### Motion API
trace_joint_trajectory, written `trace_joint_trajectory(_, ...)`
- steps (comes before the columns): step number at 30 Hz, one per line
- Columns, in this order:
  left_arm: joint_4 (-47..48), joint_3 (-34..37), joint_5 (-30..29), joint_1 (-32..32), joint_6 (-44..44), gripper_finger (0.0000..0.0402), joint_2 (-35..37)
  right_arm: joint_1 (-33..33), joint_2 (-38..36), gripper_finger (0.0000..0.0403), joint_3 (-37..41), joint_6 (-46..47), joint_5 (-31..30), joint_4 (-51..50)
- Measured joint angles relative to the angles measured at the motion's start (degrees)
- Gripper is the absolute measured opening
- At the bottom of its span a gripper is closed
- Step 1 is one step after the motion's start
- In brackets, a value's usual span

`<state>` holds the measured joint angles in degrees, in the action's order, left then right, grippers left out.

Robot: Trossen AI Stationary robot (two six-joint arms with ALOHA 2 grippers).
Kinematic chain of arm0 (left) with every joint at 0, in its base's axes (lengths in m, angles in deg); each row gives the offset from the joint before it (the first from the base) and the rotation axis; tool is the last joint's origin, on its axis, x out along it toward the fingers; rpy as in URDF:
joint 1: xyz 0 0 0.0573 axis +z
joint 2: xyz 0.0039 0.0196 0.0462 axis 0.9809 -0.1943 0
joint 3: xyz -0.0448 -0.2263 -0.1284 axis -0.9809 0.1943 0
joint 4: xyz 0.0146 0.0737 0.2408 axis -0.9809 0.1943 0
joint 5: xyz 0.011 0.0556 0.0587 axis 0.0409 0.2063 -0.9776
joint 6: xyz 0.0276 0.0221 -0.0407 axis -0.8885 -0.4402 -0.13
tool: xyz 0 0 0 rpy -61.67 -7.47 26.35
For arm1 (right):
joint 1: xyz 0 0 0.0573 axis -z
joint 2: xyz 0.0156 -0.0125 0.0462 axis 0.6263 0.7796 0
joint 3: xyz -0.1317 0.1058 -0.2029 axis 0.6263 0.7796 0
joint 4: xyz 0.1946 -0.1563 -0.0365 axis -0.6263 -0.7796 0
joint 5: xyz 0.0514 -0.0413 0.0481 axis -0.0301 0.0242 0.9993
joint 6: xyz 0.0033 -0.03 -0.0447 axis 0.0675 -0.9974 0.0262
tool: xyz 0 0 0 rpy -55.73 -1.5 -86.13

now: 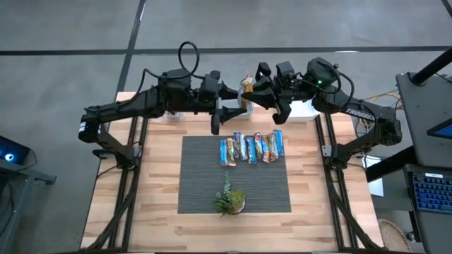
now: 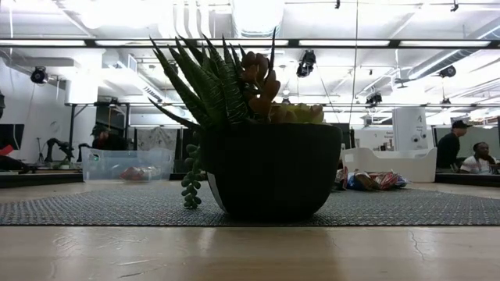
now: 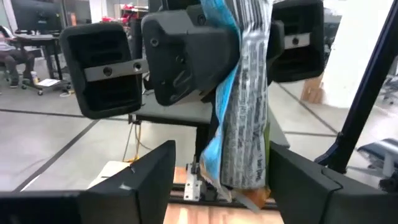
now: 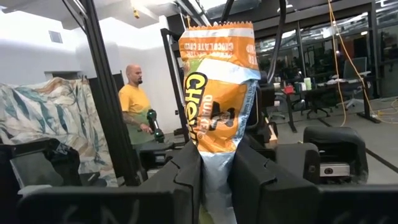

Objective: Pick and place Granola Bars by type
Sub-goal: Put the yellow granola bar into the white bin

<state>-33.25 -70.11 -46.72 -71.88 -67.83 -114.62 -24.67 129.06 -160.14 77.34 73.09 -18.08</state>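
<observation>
One granola bar (image 1: 246, 87), orange and blue-white, is in the air over the table's far edge, between my two grippers. My right gripper (image 1: 261, 92) is shut on it. My left gripper (image 1: 235, 100) is open and faces it from the left; in the left wrist view its fingers (image 3: 134, 186) stand on either side of the bar (image 3: 245, 112), and I cannot tell whether they touch it. Several more bars (image 1: 251, 148) lie side by side in a row on the grey mat (image 1: 205, 176). My right gripper pinches the bar's blue-white end (image 4: 214, 177) between its two fingers (image 4: 180, 180), coming about level from the table's right. The bar is lifted clear of the table. Its orange end (image 4: 217, 50) sticks out free beyond the fingertips.
A small green plant in a dark pot (image 1: 229, 200) stands on the mat's near part and fills the low view (image 2: 269, 168). A clear bin (image 2: 129, 165) and a white bin (image 2: 391, 164) sit at the table's far edge. People (image 4: 135, 102) are in the room behind.
</observation>
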Motion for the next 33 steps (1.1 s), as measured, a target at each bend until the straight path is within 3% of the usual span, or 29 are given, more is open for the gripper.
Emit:
trace_joint_trajectory(10,12.75,0.02,-5.79,0.09,0.96,0.0225,4.51,0.02,0.0,0.0052,0.0,-0.48,-0.02,-0.64)
trace_joint_trajectory(17,21.46,0.02,-10.79,0.09,3.96,0.0225,8.1,1.11,0.0,0.0052,0.0,-2.79,-0.11,-6.27)
trace_joint_trajectory(26,23.88,0.26,-11.22,0.04,6.08,0.0225,8.4,5.09,-0.02,0.0052,0.0,-3.1,-0.31,-13.5)
trace_joint_trajectory(33,23.92,5.02,-11.55,0.04,8.48,0.0225,8.59,7.59,-0.23,0.0052,0.0,-2.8,-0.52,-18.86)
